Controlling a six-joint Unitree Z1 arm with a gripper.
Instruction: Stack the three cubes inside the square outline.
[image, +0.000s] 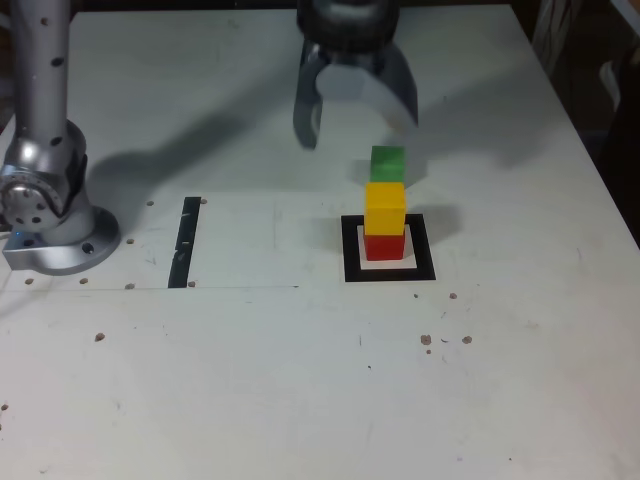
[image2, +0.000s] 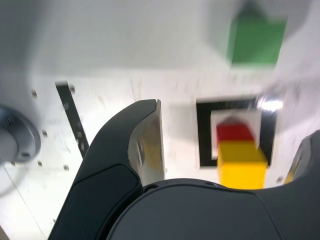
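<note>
Two of the three cubes, one of each colour, stand stacked: the red cube (image: 384, 245) on the white centre of the single square outline (image: 351, 252), the yellow cube (image: 385, 207) on it; the green cube (image: 388, 164) stands on the table behind them. One straight black tape strip (image: 187, 242) lies at nine o'clock from them on the white, speckled surface (image: 300, 380). At twelve o'clock the gripper (image: 356, 118) hangs, fingers spread and holding nothing

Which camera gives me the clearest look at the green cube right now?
The exterior view: the green cube shows sharp on the table behind the yellow cube that stands on the red cube in the square outline, with the open gripper behind. The wrist view shows it blurred, apart from the yellow one.
</note>
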